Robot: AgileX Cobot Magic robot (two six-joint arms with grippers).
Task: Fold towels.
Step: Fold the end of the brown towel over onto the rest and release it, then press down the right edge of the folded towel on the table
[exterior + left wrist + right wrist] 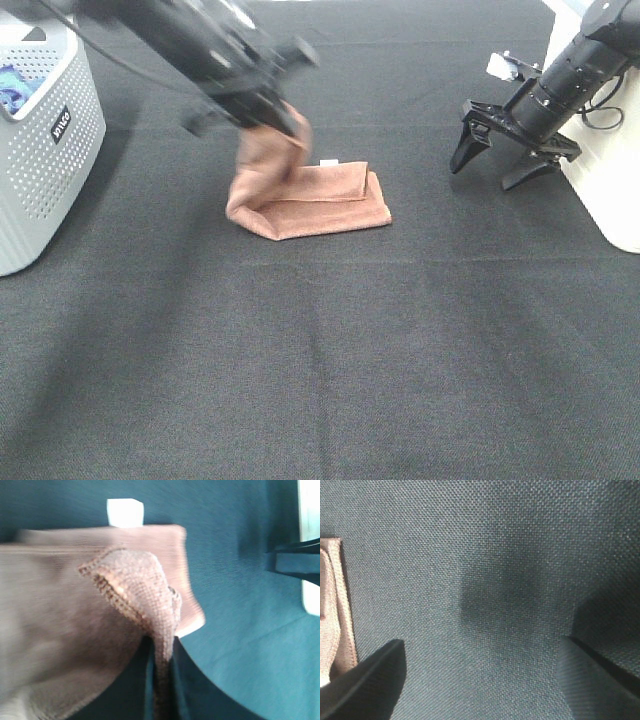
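A brown towel [320, 198] lies partly folded on the black cloth table, with a small white tag [327, 162] at its far edge. My left gripper [272, 112] is shut on a corner of the towel and holds that part lifted above the rest; the arm is motion-blurred. In the left wrist view the pinched towel corner [145, 592] runs down between the dark fingers [186, 690]. My right gripper [497, 162] is open and empty above the table, to the right of the towel. The right wrist view shows its fingers [367, 685] spread wide and the towel's edge [335, 605].
A white perforated laundry basket [45, 150] stands at the far left, with something blue inside. A white box or bin [610, 190] stands at the right edge behind the right arm. The black cloth [330, 350] covers the whole table.
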